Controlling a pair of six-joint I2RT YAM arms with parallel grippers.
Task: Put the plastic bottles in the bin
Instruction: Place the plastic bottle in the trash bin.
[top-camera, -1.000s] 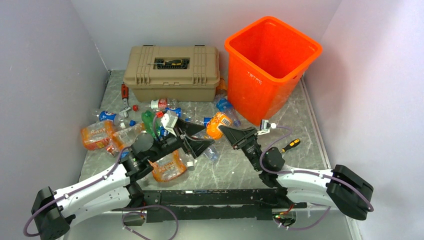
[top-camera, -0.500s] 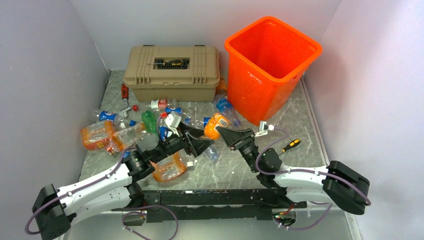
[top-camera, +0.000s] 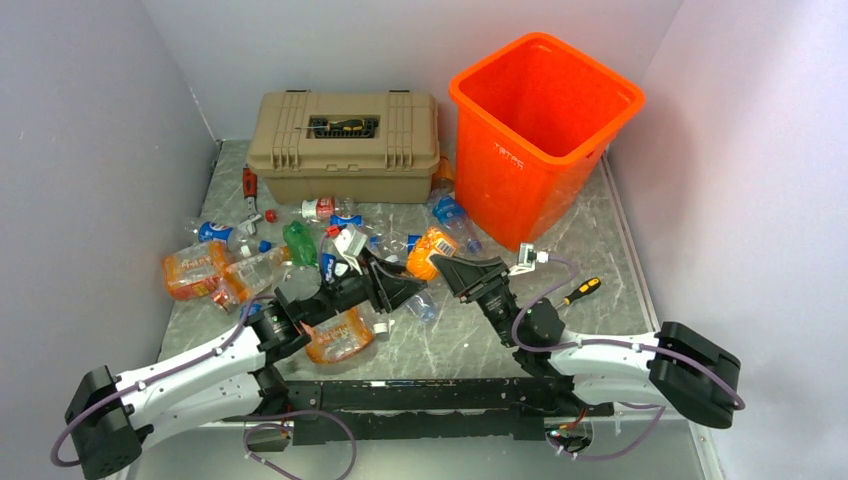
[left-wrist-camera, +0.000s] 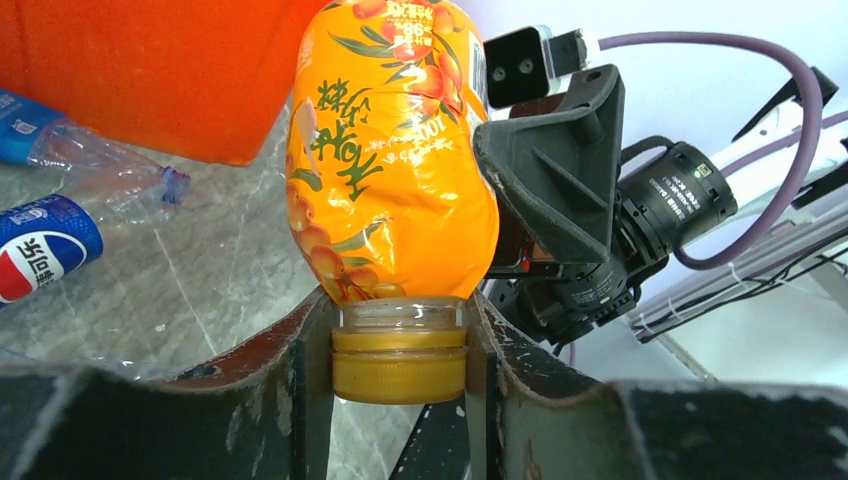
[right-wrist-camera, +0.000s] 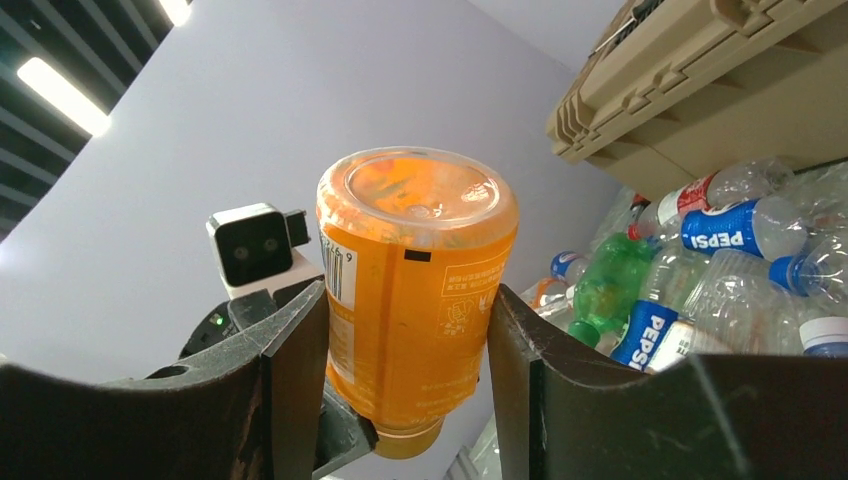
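Midway between both arms, near the orange bin (top-camera: 520, 180) but outside it, an orange-wrapped plastic bottle (left-wrist-camera: 390, 150) is held by the left gripper (left-wrist-camera: 400, 345), which is clamped on its yellow cap. The right gripper (right-wrist-camera: 405, 305) brackets the body; whether it squeezes is unclear. The bottle looks light, thin-walled and easily buckled, so the stiff neck seems the safest hold.

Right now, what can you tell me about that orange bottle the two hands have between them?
The orange bottle looks like thin plastic, clear at the neck, wrapped in a crinkled orange label with fruit pictures, Chinese writing and a barcode. Its amber cap is on, clamped between the fingers of the left hand. The right hand has its fingers on either side of the dented body, seemingly touching it. The bottle is held near the bin.
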